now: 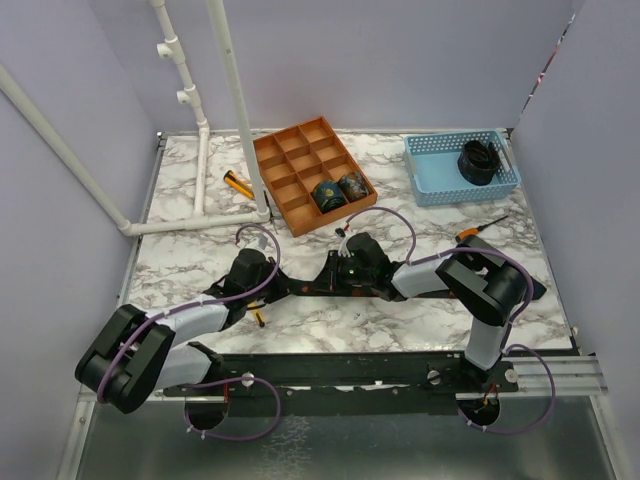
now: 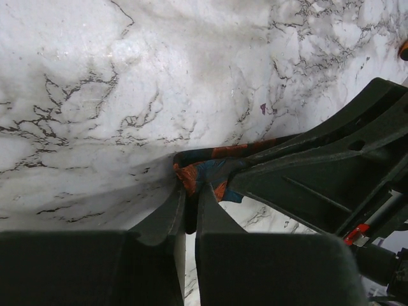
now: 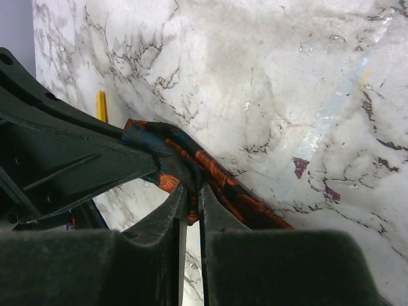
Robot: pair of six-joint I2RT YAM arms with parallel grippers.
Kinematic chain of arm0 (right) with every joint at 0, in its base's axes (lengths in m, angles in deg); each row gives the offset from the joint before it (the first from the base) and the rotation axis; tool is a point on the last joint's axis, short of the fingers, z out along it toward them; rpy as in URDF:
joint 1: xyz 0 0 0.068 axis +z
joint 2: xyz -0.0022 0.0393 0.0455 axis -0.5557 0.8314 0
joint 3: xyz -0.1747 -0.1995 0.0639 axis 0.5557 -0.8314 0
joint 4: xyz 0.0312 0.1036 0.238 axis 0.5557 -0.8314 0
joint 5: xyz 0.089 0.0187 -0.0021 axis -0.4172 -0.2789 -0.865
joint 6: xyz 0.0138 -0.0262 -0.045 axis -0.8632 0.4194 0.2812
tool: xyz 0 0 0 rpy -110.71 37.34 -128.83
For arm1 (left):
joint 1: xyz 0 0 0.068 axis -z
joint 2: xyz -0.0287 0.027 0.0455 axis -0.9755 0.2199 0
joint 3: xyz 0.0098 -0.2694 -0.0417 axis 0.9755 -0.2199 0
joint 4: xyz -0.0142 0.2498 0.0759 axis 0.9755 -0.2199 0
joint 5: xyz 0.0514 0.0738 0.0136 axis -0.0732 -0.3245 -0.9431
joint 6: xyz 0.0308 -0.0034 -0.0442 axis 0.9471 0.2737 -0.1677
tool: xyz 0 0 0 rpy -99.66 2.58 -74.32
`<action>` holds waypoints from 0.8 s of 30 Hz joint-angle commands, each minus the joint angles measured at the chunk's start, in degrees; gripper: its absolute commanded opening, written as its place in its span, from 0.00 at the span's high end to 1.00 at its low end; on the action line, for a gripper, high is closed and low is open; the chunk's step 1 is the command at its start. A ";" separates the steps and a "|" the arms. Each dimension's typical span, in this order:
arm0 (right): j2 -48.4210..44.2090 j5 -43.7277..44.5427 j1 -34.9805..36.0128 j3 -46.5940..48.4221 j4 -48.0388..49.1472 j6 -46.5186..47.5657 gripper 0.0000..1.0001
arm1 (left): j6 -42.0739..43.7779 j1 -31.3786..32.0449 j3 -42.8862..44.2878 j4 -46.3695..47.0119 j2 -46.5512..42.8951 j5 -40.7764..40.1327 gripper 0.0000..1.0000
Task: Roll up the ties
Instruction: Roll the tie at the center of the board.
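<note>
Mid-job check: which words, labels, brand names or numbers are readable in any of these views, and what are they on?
None can be read.
The tie shows only an orange and blue pattern, with no label in view.
The wooden tray and the blue basket carry no visible markings.

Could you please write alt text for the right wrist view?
The right gripper pinches a dark tie patterned orange-red and blue, on a white marble table. The left gripper's fingers meet it from the left.
</note>
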 commanded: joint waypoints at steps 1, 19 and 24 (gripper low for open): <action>1.61 0.43 0.09 -1.36 -7.53 2.03 0.86 | 0.91 -0.07 -1.03 0.00 -1.24 1.37 1.00; -11.13 7.52 0.12 5.64 -23.52 5.13 0.69 | 11.41 1.06 13.63 -31.09 -5.68 -18.70 1.00; -12.58 8.13 0.15 4.67 -23.05 5.91 0.74 | 13.89 2.83 18.06 -37.43 -4.19 -25.12 1.00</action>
